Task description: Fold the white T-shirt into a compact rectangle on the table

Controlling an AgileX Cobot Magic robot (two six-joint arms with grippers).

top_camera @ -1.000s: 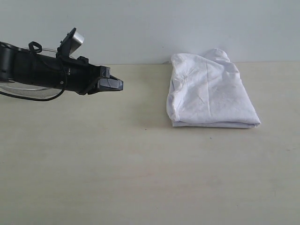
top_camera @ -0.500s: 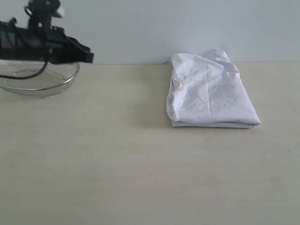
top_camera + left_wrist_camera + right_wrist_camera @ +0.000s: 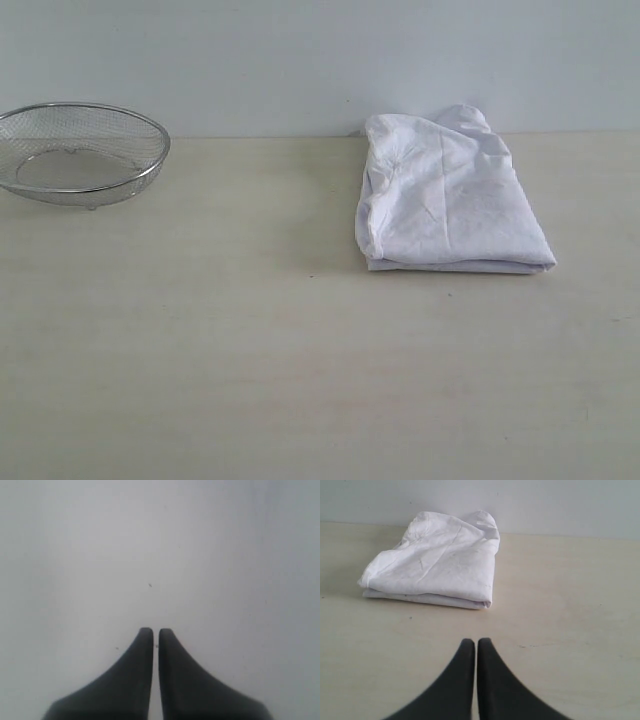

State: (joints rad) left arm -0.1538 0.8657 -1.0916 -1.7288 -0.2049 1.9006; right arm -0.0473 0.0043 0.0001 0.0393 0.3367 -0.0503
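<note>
The white T-shirt lies folded into a rough rectangle at the back right of the table, its stacked edges facing the front. Its lettering is hidden inside the folds. The right wrist view shows the same bundle lying well ahead of my right gripper, which is shut and empty above bare table. My left gripper is shut too, holding nothing, and faces only a blank pale wall. Neither arm shows in the exterior view.
A round wire-mesh basket stands at the back left of the table, close to the wall. A pale wall runs along the table's far edge, right behind the shirt.
The left arm, which reached in over the basket from the left a second ago, has drawn back out of the exterior view. The shirt has not moved.
</note>
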